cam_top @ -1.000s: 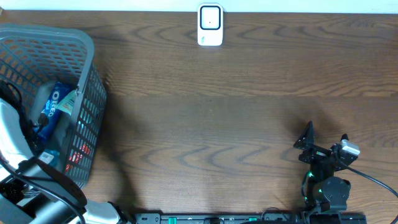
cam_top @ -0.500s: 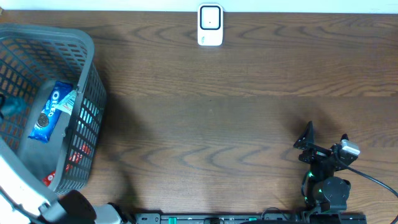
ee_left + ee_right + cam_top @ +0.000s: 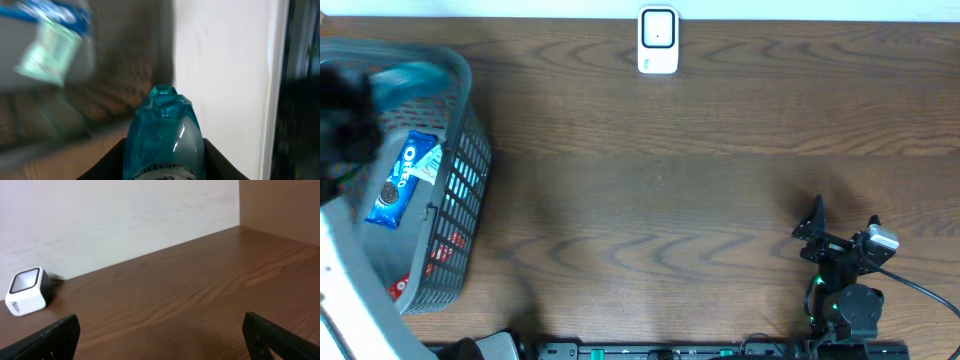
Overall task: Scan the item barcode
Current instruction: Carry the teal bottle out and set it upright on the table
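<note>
One grey basket, one white scanner and one teal bottle are counted on one bench. Within the basket, one blue Oreo packet and at least one red-printed item are seen.

Overhead: grey basket at the left end of the bench — blue Oreo pack lying inside, something red lower down, too small to read. My left hand is a dark motion blur over the basket's far corner, with a teal item smeared just beside it, above the rim. White scanner at the far edge, centre, well apart from everything. My right hand sits front right — fingers spread, nothing between them.
</note>
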{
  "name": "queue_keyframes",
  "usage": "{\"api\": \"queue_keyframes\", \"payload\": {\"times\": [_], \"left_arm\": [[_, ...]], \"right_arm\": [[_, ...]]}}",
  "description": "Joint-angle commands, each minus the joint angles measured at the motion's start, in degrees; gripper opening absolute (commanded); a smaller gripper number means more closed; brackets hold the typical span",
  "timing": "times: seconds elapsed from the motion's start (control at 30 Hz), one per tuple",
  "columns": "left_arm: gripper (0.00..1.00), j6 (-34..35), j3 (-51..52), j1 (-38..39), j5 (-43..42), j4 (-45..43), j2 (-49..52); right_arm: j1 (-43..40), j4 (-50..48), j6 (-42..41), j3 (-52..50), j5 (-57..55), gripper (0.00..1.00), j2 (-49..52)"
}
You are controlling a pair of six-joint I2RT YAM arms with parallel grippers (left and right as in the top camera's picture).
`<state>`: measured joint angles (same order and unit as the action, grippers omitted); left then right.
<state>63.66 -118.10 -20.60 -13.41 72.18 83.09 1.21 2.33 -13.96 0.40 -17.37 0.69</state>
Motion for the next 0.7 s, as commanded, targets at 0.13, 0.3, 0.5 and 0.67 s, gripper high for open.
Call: {"api": "queue_keyframes", "payload": {"times": [0.13,0.3,0.5,0.67], "left_arm": [[0.3,0.1,-1.4,20.2,6.2,-4.1,2.1],[0.31,0.5,-1.4,32.4,13.1,-3.3,7.1],[0.34,0.7,-1.4,41.1,17.9,-2.4,16.1],[0.34,0.6,-1.4,42.6,19.1,0.9,22.8]], "right_arm": [[0.7,0.2,0.8,-0.1,0.1,0.99,-0.3],[0.7,0.2,0.8,-0.1,0.1,0.99,-0.3],[0.7,0.2,0.8,-0.1,0.1,0.99,-0.3],[0.7,0.2,0.8,-0.1,0.1,0.99,-0.3]]}}
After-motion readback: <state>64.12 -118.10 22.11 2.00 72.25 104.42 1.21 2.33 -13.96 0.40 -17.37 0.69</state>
